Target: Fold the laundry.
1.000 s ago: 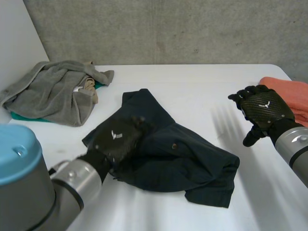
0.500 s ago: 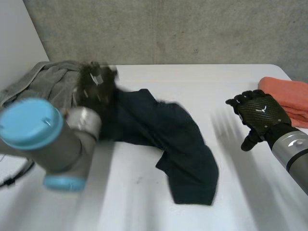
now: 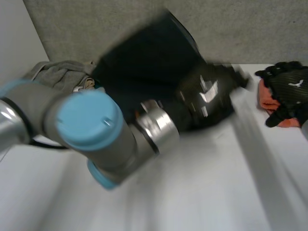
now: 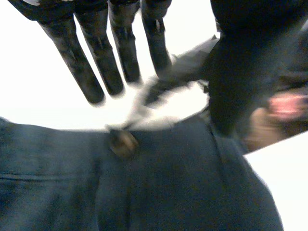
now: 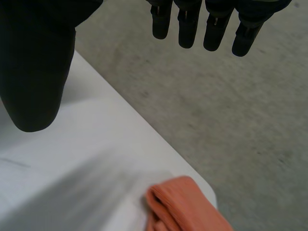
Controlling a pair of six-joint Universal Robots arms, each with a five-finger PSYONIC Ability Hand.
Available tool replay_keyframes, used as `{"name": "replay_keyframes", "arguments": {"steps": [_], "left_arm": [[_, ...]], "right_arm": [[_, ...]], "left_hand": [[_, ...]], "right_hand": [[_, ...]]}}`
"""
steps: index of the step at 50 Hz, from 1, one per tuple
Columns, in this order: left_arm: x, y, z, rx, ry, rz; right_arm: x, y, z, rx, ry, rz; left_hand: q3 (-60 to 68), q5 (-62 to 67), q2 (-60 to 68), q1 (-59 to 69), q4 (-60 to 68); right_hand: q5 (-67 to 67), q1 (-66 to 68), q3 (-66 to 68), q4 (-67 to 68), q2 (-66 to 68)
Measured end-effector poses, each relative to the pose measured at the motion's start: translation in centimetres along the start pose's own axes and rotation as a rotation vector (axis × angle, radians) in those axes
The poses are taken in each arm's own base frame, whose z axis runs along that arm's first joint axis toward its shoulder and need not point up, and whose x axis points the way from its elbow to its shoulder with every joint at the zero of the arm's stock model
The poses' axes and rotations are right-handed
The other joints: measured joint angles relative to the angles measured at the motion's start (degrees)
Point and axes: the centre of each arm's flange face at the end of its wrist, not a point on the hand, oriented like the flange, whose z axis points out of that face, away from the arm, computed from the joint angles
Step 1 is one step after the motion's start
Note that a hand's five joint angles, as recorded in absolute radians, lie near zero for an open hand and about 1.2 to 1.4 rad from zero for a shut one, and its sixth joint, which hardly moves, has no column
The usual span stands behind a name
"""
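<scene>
left hand [image 3: 208,94] fingers grasping shorts [image 3: 144,62], held up off worktop [image 3: 216,192]; right hand [image 3: 288,89] fingers released, beside towel [image 3: 263,96].

Navy shorts [image 3: 149,62], orange cloth [image 5: 185,204]

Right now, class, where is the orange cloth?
In the head view, the orange cloth lies at the right edge of the table, partly hidden behind the right hand.
</scene>
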Motion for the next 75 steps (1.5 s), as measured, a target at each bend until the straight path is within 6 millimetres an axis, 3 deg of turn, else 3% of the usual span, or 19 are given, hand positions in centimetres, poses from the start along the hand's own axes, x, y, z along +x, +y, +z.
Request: {"name": "replay_keyframes", "arguments": {"steps": [4,9,17,21,25,29,39,43,45,46,48,53,57,62,64,67,70,72,75], "left_arm": [[3.3,2.6,-1.3,-0.112,0.128,-0.074],[3.1,2.8,-2.1,-0.15,0.104,-0.074],[-3.3,-0.7,-4.3,-0.138,-0.202,0.013],[-7.8,-2.5,-6.4,-0.126,-0.374,0.055],[-11.7,-2.9,-8.5,-0.14,-0.501,0.077],[-14.6,-2.3,-10.3,-0.184,-0.588,0.073],[-17.0,0.8,-12.6,-0.288,-0.657,0.023],[-17.5,2.1,-13.1,-0.316,-0.666,0.004],[-17.7,3.2,-13.2,-0.337,-0.667,-0.01],[-17.7,3.4,-13.2,-0.34,-0.667,-0.013],[-17.7,4.3,-13.2,-0.355,-0.663,-0.024],[-17.8,6.4,-12.4,-0.376,-0.643,-0.041],[-18.1,8.4,-10.7,-0.377,-0.614,-0.045],[-18.6,11.3,-8.7,-0.388,-0.585,-0.057],[-18.7,12.3,-8.3,-0.406,-0.578,-0.065],[-18.6,13.7,-8.0,-0.454,-0.566,-0.077],[-18.7,13.9,-7.9,-0.49,-0.574,-0.065],[-18.9,13.4,-7.9,-0.499,-0.59,-0.048],[-19.7,9.7,-7.7,-0.463,-0.668,0.021]], "right_arm": [[1.5,0.6,0.6,-0.018,0.04,0.001],[1.8,1.3,1.0,-0.036,0.041,0.005],[1.5,1.3,1.6,-0.046,0.024,0.005],[0.5,0.1,1.6,-0.034,-0.014,0.025],[-1.3,-0.8,1.8,-0.059,-0.092,0.103],[-4.7,-1.1,2.2,-0.166,-0.224,0.242],[-10.8,1.8,4.1,-0.39,-0.352,0.404],[-12.3,3.3,5.6,-0.416,-0.326,0.377],[-13.3,4.0,6.6,-0.41,-0.291,0.33],[-13.5,4.0,6.8,-0.406,-0.286,0.322],[-13.9,3.7,7.3,-0.373,-0.263,0.278],[-13.5,-0.1,6.7,-0.22,-0.239,0.184],[-13.1,-3.9,4.1,-0.102,-0.259,0.12],[-13.1,-6.2,1.1,-0.039,-0.29,0.086],[-12.8,-6.9,0.3,-0.019,-0.289,0.085],[-11.9,-8.3,-1.0,0.023,-0.276,0.091],[-11.0,-9.4,-1.7,0.059,-0.262,0.096],[-10.6,-10.0,-2.0,0.079,-0.252,0.095],[-9.6,-11.5,-2.5,0.135,-0.227,0.072]], "left_hand": [[-14.77,-15.77,-14.24,-10.87,-15.68],[-14.97,-15.99,-14.52,-10.87,-15.88],[-14.96,-15.99,-14.56,-10.87,-15.88],[-14.96,-15.99,-14.56,-10.87,-15.88],[-14.96,-15.99,-14.56,-10.87,-15.88],[-14.96,-15.99,-14.56,-10.87,-15.88],[-14.96,-15.99,-14.57,-10.87,-15.88],[-14.96,-15.99,-14.74,-10.87,-16.01],[-15.07,-16.15,-15.03,-10.87,-16.1],[-15.45,-16.48,-15.35,-10.87,-16.44],[-15.85,-16.64,-15.73,-10.87,-16.83],[-15.87,-16.65,-15.8,-10.87,-16.94],[-15.87,-16.99,-16.12,-10.95,-17.18],[-15.42,-15.97,-15.43,-10.14,-16.39],[-7.06,-6.93,-6.71,-0.02,-7.55],[20.36,20.37,22.3,31.22,20.18],[36.09,35.1,36.92,41.71,36.13],[37.8,35.32,38.58,41.71,37.89],[38.03,35.32,38.8,41.71,38.05]], "right_hand": [[0.0,0.0,0.0,0.0,0.0],[0.0,0.0,0.0,0.0,0.0],[0.0,0.0,0.0,0.0,0.0],[0.0,0.0,0.0,0.0,0.0],[0.0,0.0,0.0,0.0,0.0],[0.0,0.0,0.0,0.0,0.0],[1.11,0.92,1.13,1.14,1.07],[26.83,28.24,28.22,28.16,28.89],[48.34,47.63,49.6,49.68,50.78],[50.12,48.61,51.22,51.34,52.28],[54.63,50.55,54.68,55.39,55.16],[55.45,50.85,55.14,56.01,55.16],[55.64,50.85,55.14,56.01,55.16],[55.64,50.85,55.14,56.29,55.16],[55.64,50.85,55.14,56.29,55.16],[55.65,50.85,55.14,56.29,55.16],[55.65,50.85,55.14,56.29,55.16],[55.64,50.85,55.62,56.29,55.16],[55.66,50.85,55.86,56.38,55.16]]}}
